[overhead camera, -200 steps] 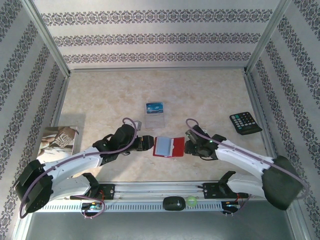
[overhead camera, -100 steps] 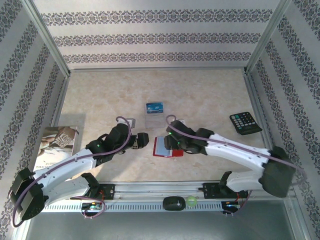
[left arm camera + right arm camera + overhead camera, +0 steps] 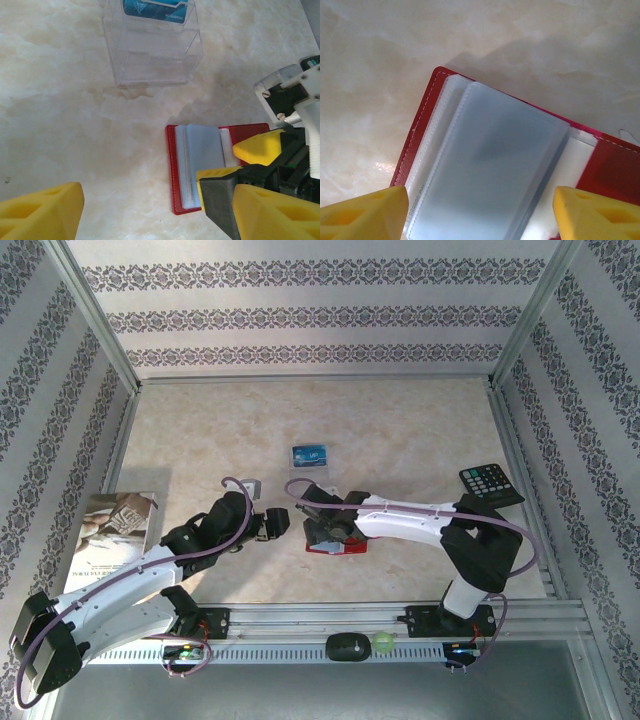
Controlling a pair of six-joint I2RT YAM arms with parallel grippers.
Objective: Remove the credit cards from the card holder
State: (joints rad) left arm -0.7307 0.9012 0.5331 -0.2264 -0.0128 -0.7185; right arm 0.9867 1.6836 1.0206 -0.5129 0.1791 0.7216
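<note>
The right gripper [image 3: 322, 528] has swung from the card holder [image 3: 205, 160]'s right edge to above its open sleeves, its jaws spread wider; the left gripper [image 3: 278, 523] has drawn back from the holder's left edge towards the tabletop's left side

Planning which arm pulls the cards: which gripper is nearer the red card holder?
Right. The right gripper is directly above the open card holder, its fingers straddling the clear sleeves. The left gripper is off the holder's left edge, not over it.
</note>
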